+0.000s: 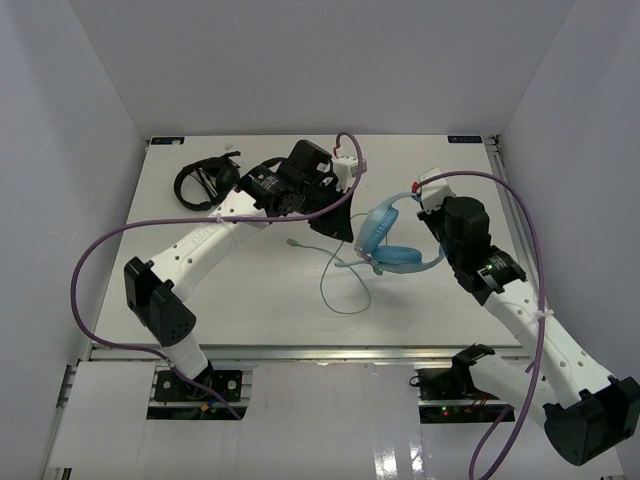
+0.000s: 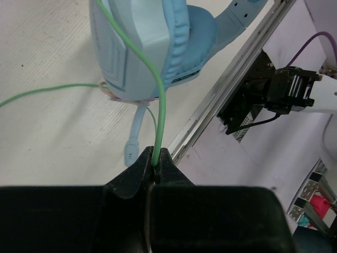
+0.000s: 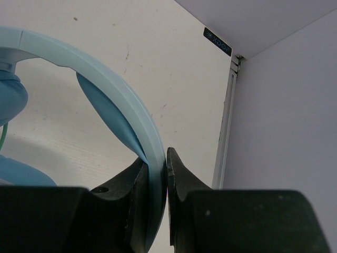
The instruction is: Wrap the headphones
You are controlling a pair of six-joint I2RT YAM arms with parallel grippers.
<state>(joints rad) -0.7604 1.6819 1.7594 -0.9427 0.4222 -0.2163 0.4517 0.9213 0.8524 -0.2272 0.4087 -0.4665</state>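
Observation:
The light blue headphones (image 1: 395,248) hang above the white table right of centre, ear cups down. My right gripper (image 1: 432,214) is shut on the headband (image 3: 105,79), the band pinched between its jaws (image 3: 157,159). My left gripper (image 1: 343,228) is just left of the headphones and is shut on the pale green cable (image 2: 159,100), which runs up from its jaws (image 2: 156,156) across the ear cup (image 2: 158,47). The rest of the cable (image 1: 335,285) loops loosely on the table in front. The microphone boom (image 2: 135,134) hangs below the cup.
Black headphones (image 1: 205,183) lie at the back left of the table. A metal rail (image 1: 515,215) edges the table on the right, close to the right arm. White walls enclose the back and sides. Purple arm cables (image 1: 95,260) arc over both arms.

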